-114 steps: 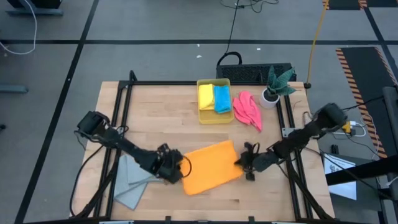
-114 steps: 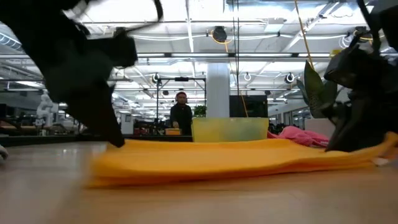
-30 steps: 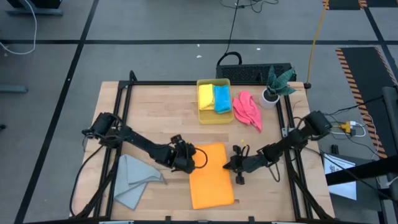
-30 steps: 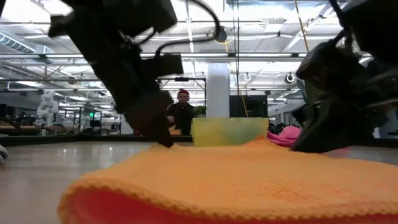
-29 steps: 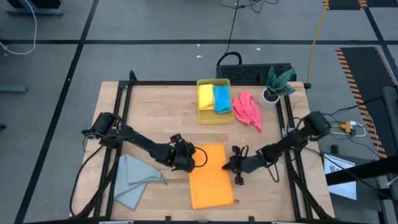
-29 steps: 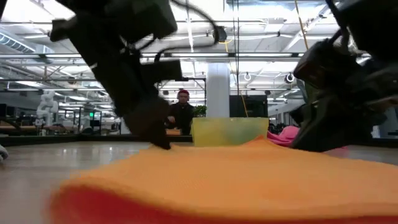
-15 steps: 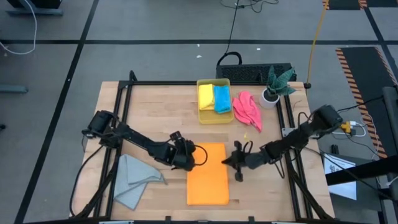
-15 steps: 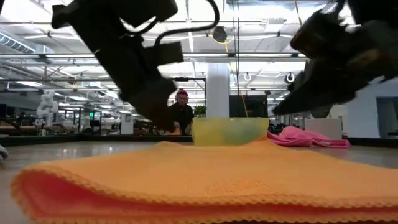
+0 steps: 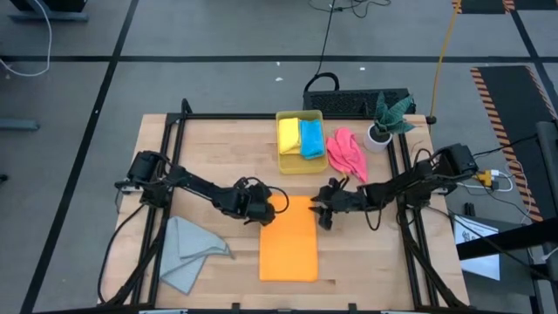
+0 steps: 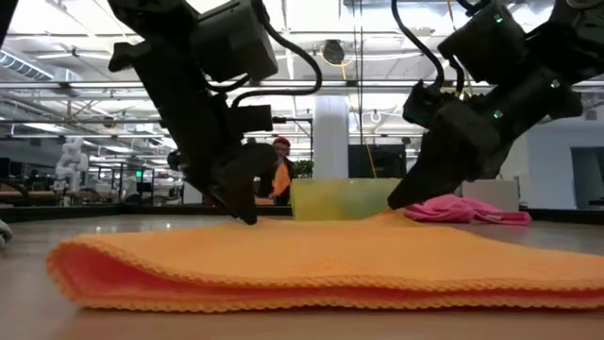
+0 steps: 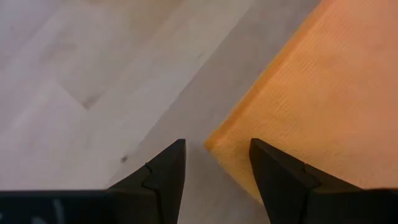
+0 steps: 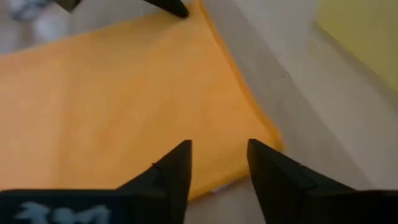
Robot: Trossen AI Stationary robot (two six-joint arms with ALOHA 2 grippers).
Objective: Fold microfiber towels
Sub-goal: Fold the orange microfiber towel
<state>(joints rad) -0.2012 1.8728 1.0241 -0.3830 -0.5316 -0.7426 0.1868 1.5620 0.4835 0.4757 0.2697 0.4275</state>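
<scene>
orange towel [image 9: 289, 238] is lying folded into a long rectangle, its long axis running from the two grippers toward the table's [image 9: 218, 166] near edge; you are looking at its short far edge sitting right between them. your left gripper [image 9: 268, 206] is hovering at the far left corner of that towel, fingers parted and gripping nothing, the corner showing in the gap in its wrist view. your right gripper [image 9: 324, 209] is hanging at the far right corner, fingers likewise spread apart and empty, tips just above the cloth. beyond both grippers, the yellow towel [image 9: 289, 135] and blue towel [image 9: 310, 138] are sitting side by side in the yellow bin [image 9: 299, 167], and the pink towel [image 9: 346, 154] is lying crumpled beside the bin, just past your right gripper. the grey towel [image 9: 188, 250] is lying loosely folded well off to the outer side of your left gripper. in the low view the right gripper is blocking just the right end of the bin and the pink towel's edge, and a person [image 10: 279, 179] behind the table is largely hidden by the left gripper. no readable writing is showing anywhere.
</scene>
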